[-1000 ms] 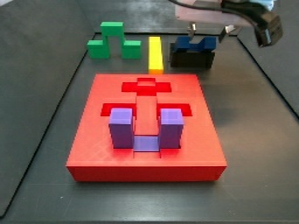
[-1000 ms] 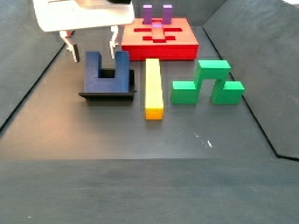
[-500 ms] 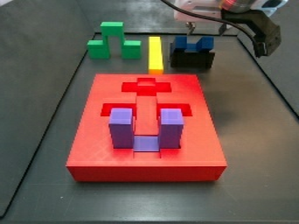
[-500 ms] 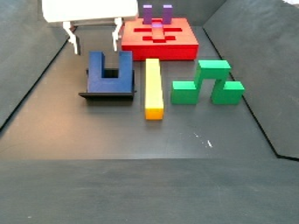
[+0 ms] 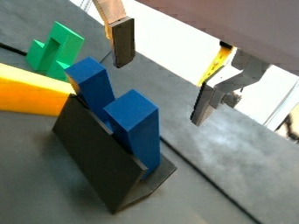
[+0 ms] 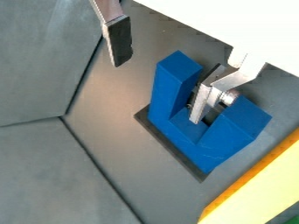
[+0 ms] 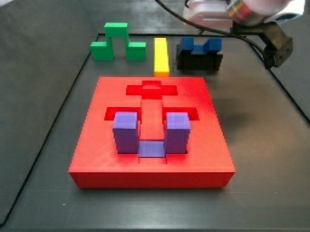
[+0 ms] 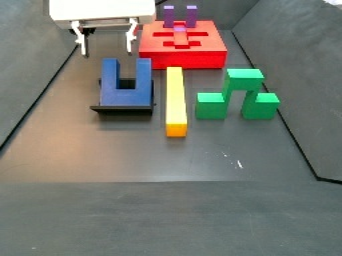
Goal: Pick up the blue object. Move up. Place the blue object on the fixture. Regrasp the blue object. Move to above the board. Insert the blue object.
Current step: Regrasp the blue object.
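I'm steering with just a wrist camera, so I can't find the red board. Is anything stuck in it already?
Observer: Yes. A purple block stands in a recess of the board.
Operator: Is the cross hole free?
Observer: Yes, the cross-shaped recess is empty.
Operator: Where am I from the board?
Observer: In a side view, the gripper, fingers apart and empty, hangs over the blue object on the fixture, just off a corner of the board.
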Available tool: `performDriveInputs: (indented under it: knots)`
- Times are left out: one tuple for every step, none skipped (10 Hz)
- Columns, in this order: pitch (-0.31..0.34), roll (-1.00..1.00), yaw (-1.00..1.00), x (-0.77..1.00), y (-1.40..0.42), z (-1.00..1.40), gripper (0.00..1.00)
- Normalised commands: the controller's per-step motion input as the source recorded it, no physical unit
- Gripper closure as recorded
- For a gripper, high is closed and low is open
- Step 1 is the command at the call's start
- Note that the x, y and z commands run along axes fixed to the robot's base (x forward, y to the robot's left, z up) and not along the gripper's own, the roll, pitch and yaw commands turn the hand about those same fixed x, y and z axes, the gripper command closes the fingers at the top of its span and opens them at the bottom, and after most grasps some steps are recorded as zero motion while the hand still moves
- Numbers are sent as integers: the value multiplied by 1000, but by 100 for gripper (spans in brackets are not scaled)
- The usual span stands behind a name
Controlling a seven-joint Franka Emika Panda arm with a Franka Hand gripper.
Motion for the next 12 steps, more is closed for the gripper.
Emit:
performDriveInputs:
  knots:
    - [106,374,0,523,-54,-151,0]
    - [120,257,0,514,-114,-206,0]
    - [74,171,0,346,-60,-183,0]
    - [0,0,0,189,-40,-80,0]
    - [-97,-131,-6,294,-51,-160,0]
    - [-114,-89,0,146,-9,-157,0]
    - [-89,-89,0,46,0,-171,0]
    - [0,-20,0,-40,0,-66,0]
    - [0,-37,0,-126,0,-17,0]
    - [0,0,0,-57,0,-63,0]
    - [0,0,0,0,0,-131,0]
    - [0,9,0,0,0,-200,0]
